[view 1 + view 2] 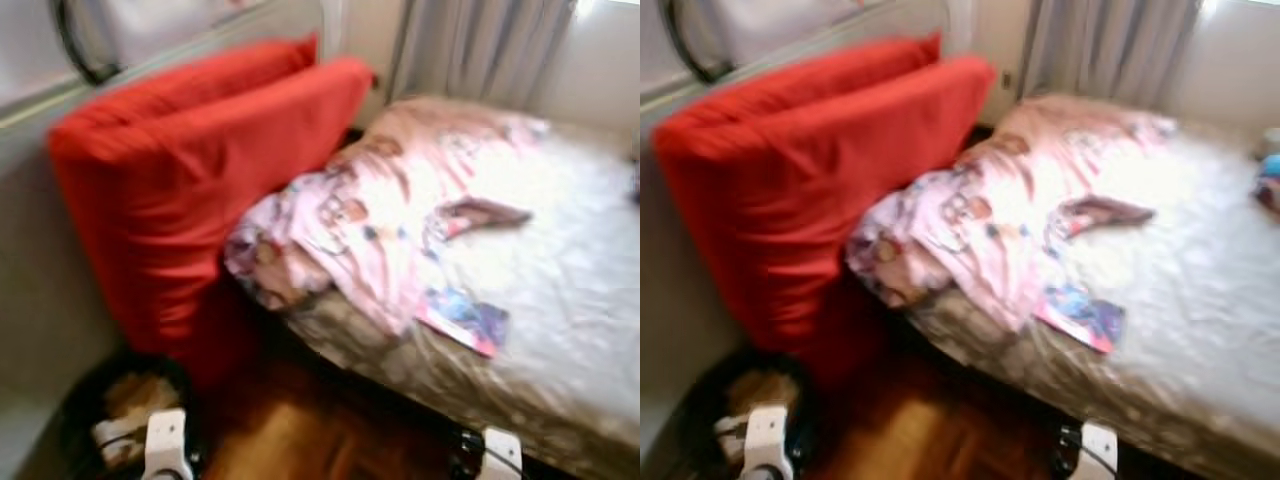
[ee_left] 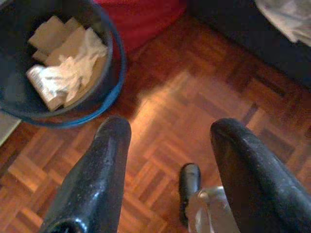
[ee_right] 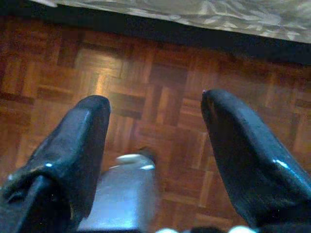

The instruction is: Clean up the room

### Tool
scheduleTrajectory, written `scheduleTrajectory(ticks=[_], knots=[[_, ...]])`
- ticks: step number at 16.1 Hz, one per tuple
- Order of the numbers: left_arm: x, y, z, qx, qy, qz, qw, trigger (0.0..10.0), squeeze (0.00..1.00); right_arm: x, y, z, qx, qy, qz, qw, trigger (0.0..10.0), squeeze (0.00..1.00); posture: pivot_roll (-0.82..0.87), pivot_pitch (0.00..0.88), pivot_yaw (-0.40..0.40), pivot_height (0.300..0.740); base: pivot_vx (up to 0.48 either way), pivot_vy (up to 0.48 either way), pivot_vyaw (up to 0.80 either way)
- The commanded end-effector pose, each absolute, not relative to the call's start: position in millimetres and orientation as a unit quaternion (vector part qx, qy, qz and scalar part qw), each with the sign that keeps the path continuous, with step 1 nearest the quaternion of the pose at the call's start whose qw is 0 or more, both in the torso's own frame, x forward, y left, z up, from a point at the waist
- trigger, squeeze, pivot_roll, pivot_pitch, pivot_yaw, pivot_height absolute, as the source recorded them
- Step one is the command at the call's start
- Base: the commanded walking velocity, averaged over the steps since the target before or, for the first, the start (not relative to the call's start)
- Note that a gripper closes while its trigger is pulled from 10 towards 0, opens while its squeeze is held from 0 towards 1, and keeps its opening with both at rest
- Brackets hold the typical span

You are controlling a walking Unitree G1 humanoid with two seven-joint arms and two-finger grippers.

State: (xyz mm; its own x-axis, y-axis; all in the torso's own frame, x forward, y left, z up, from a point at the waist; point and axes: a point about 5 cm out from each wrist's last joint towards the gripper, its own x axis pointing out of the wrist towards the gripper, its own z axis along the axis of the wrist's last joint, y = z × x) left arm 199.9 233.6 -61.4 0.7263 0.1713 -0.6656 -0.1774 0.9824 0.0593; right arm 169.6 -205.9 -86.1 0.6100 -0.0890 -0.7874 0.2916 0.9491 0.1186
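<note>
**Bin and bed status**

Left gripper (image 2: 167, 141) hangs with fingers spread wide, empty, over the parquet floor (image 2: 194, 97). Right gripper (image 3: 155, 121) likewise wide, empty. A dark bin (image 2: 109, 73) near the left gripper holds crumpled paper (image 2: 68, 73) and cardboard. Beyond: red cushions (image 1: 200, 160), then a crumpled pink blanket (image 1: 380, 200) on the bed (image 1: 560, 290).

Showed a bed (image 1: 560, 300) under a pale, shiny sheet, with a crumpled pink patterned blanket (image 1: 380, 220) heaped over its near corner and a small colourful booklet (image 1: 465, 318) lying flat beside it. Had a parquet floor (image 2: 194, 116) below, carrying a dark bin (image 2: 58, 63) full of crumpled paper, just beside a red cushion (image 1: 190, 190) propped upright against the bed's side.
</note>
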Motion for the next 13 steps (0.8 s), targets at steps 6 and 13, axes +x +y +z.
scheduleTrajectory(ticks=[6,13], knots=[[197,229,-65,-0.002,0.368,0.085,0.926,10.0,0.0,159,-216,-89,0.111,0.438,-0.116,0.884,10.0,0.0,0.06,0.03,-0.017,0.74,0.0,-0.344,0.0],[198,227,-64,-0.001,0.367,0.08,0.927,10.0,0.0,177,-195,-85,0.112,0.435,-0.106,0.887,10.0,0.0,0.06,0.012,-0.012,0.74,0.0,-0.343,0.0]])
